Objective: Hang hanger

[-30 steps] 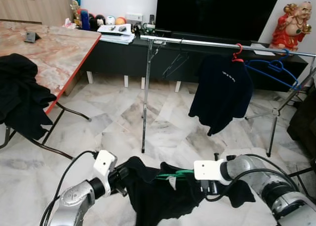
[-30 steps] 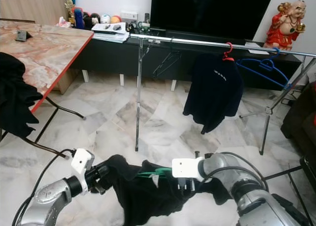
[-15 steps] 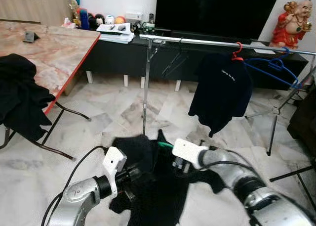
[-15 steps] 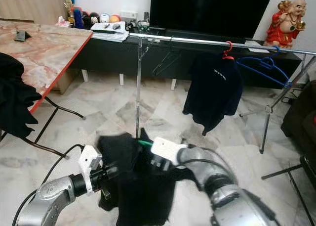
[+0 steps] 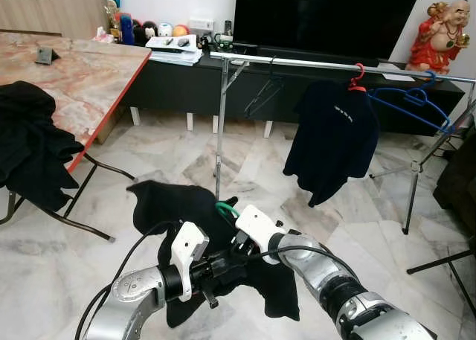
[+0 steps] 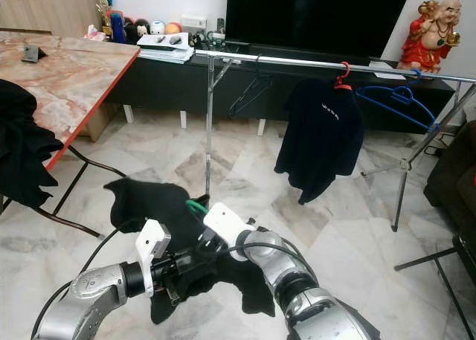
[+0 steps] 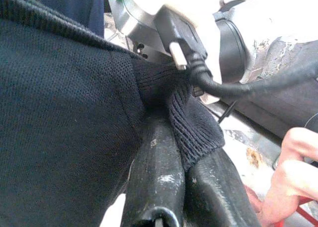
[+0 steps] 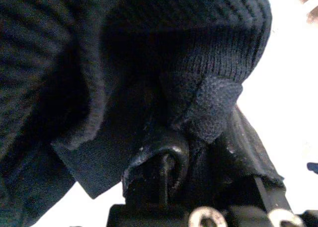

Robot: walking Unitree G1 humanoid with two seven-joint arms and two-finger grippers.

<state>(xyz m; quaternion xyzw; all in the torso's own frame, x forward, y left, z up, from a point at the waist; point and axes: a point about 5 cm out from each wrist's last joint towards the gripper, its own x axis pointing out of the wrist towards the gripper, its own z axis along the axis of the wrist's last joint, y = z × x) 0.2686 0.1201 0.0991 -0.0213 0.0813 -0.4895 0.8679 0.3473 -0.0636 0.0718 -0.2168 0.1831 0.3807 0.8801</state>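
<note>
A black knit garment (image 5: 171, 206) on a green hanger, whose hook (image 5: 223, 208) pokes out at its top, hangs between my two arms low over the floor. My left gripper (image 5: 222, 269) is shut on a fold of the garment (image 7: 169, 113), its fingers (image 7: 159, 187) pressed together in the left wrist view. My right gripper (image 5: 236, 243) sits just below the green hook, and its fingers (image 8: 164, 160) are buried and shut in the dark fabric. The metal rack rail (image 5: 312, 62) runs across ahead, well beyond and above both grippers.
On the rail hang a dark shirt (image 5: 335, 139) on a red hanger, a bare blue hanger (image 5: 413, 102) and a thin black hanger (image 5: 264, 94). The rack's upright pole (image 5: 220, 132) stands just ahead. A marble table (image 5: 67, 72) with draped black cloth (image 5: 30, 146) is to the left.
The right arm has lifted the garment and carried it to the left. The right gripper has swung in close to the left one, and the green hook now points up.
</note>
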